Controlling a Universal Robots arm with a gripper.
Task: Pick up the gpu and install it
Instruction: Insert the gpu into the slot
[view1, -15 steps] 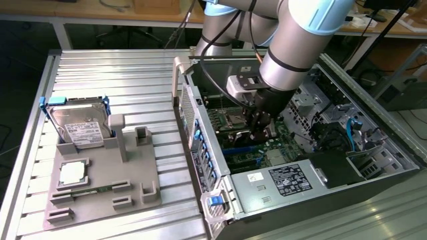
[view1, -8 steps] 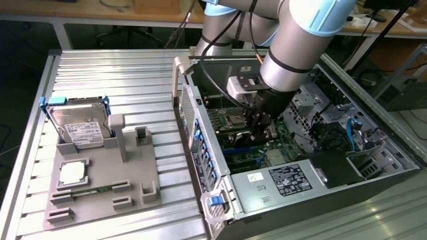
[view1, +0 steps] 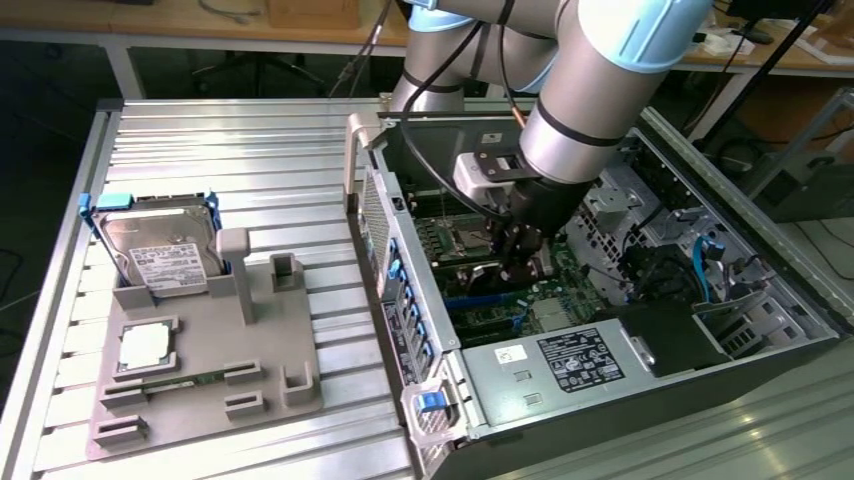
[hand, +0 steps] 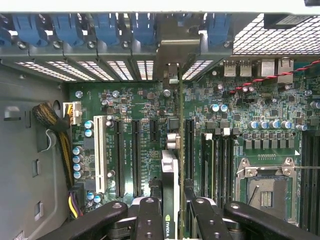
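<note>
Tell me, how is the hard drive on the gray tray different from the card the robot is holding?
The hard drive is silver with a white label and blue frame; the gpu is dark and thin. The hard drive leans in a slot on the gray tray; the gpu stands edge-on over the green motherboard, clamped in the gripper. Both are flat computer parts.

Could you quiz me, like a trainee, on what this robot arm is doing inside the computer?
1. True or false: the thin black expansion card is held edge-on between the gripper's fingers, over the green motherboard.
2. What lies on the grey plastic holder outside the open computer case?
A. a silver hard drive with a white label
B. a keyboard
C. a screwdriver
3. Fill in: the latches along the case's rear slots are coloured ____.

Key: 1 true; 2 A, the silver hard drive; 3 blue.
</note>
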